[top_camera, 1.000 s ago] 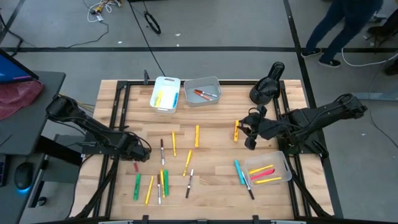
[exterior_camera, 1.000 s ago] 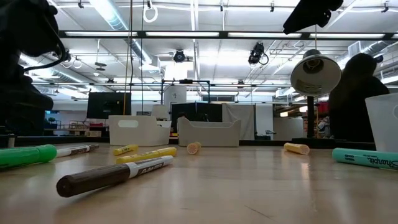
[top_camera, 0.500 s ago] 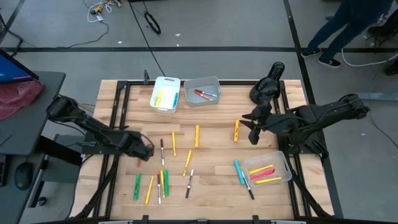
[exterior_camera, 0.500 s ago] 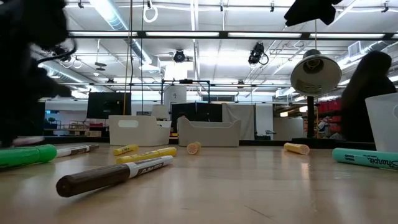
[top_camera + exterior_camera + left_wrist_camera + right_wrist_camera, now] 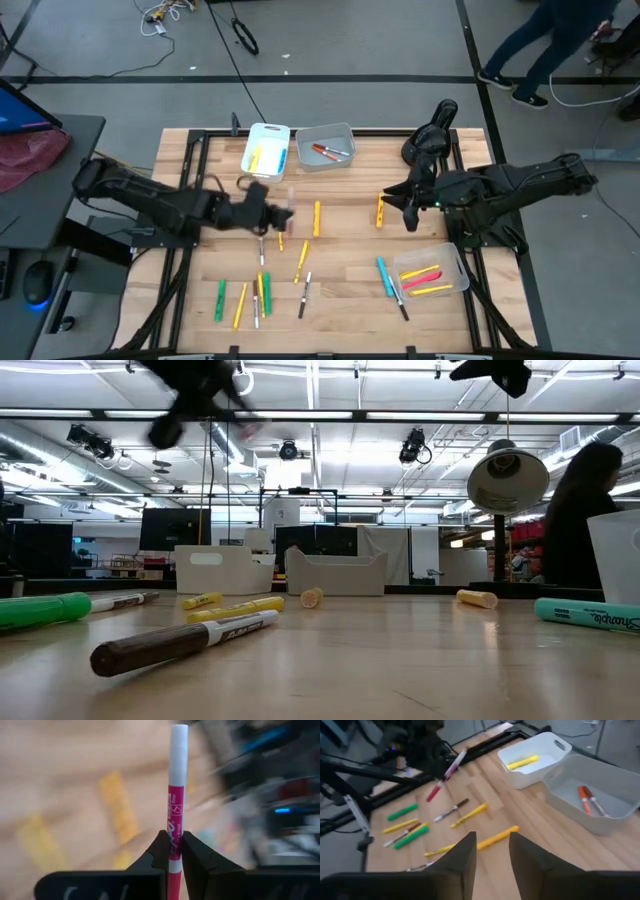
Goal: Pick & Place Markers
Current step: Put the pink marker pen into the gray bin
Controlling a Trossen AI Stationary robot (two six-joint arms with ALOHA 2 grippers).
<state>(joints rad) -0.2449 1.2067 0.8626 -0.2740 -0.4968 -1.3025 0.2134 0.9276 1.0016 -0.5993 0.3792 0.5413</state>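
My left gripper (image 5: pixel 283 214) hangs above the table's middle, shut on a pink marker (image 5: pixel 176 795) with a white end. The right wrist view shows that marker (image 5: pixel 446 774) slanting in the air. My right gripper (image 5: pixel 405 207) stands open and high at the right, beside a yellow marker (image 5: pixel 380 210) lying flat on the wood, with nothing between its fingers (image 5: pixel 467 855). Several more markers (image 5: pixel 262 285) lie flat on the near left of the table. My left gripper pinches the marker's pink printed barrel (image 5: pixel 174 832) between its two fingers (image 5: pixel 157 852), which lie across it. The white end (image 5: pixel 179 740) sticks out past the fingertips. The marker is lifted clear of the table and tilted.
A white bin (image 5: pixel 267 152) with yellow markers and a grey bin (image 5: pixel 326 147) with orange and red ones stand at the far edge. A clear bin (image 5: pixel 432 270) with pink and yellow markers sits near right, a teal marker (image 5: pixel 384 277) beside it. A black lamp (image 5: pixel 428 140) stands far right.
My left gripper has taken the pink marker off the table's near left, risen quickly and swung toward the table's middle and far edge, turning as it went. The marker is now lifted clear. My right gripper has risen a little and rolled slightly.
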